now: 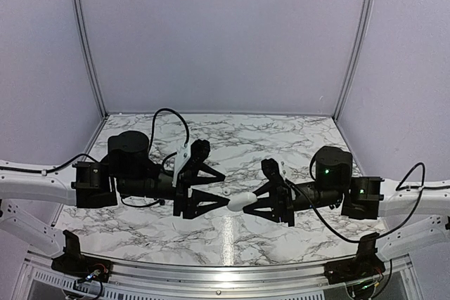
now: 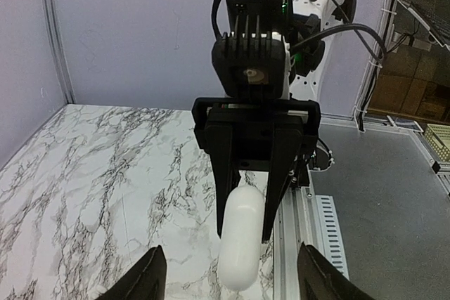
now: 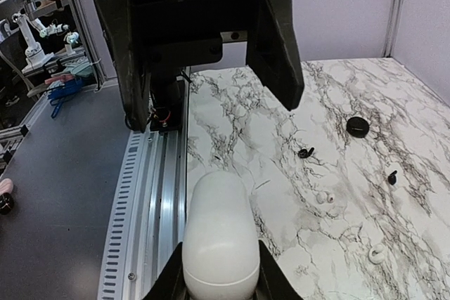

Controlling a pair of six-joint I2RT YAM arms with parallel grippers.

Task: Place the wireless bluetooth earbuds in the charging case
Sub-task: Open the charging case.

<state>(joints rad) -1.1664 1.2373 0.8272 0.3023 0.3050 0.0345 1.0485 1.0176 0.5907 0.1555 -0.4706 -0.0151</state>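
Observation:
My right gripper [image 1: 252, 200] is shut on the rear end of a closed white pebble-shaped charging case [image 1: 241, 202] and holds it level above the table. The case fills the lower middle of the right wrist view [image 3: 219, 237]. My left gripper [image 1: 226, 189] faces it, open and empty, its fingertips flanking the case's free end without touching [image 2: 241, 237]. On the marble in the right wrist view lie two black earbuds [image 3: 306, 152] [image 3: 391, 177] and two white earbuds [image 3: 325, 197] [image 3: 377, 253]. In the top view the arms hide some of them.
A round black case [image 3: 358, 126] lies on the marble beyond the earbuds. A metal rail [image 3: 158, 194] runs along the table's near edge below the held case. White walls stand at the back and sides.

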